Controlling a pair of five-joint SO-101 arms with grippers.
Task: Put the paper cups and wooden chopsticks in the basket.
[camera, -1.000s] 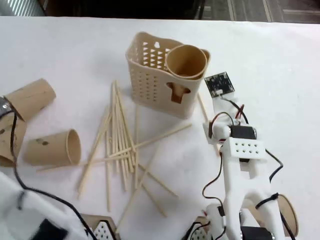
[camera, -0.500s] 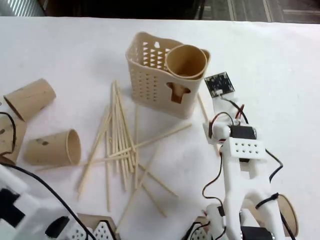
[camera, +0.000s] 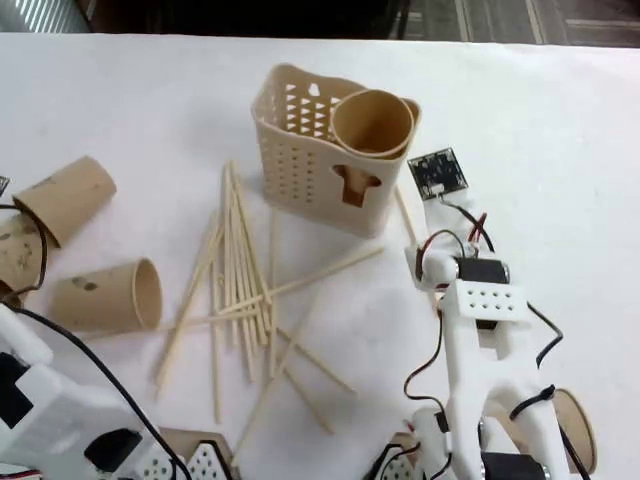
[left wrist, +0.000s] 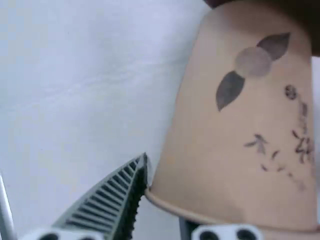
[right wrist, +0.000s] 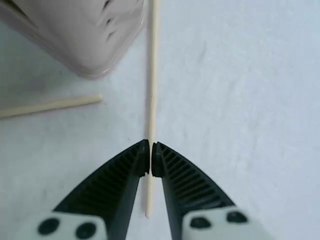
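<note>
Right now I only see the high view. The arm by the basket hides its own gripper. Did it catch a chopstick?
Observer: Yes, the right gripper is shut on one chopstick.
Operator: And my other arm?
Observer: The left gripper grips a cup by its rim.
Operator: Which cup?
Observer: The one with dark leaves printed on its side.
</note>
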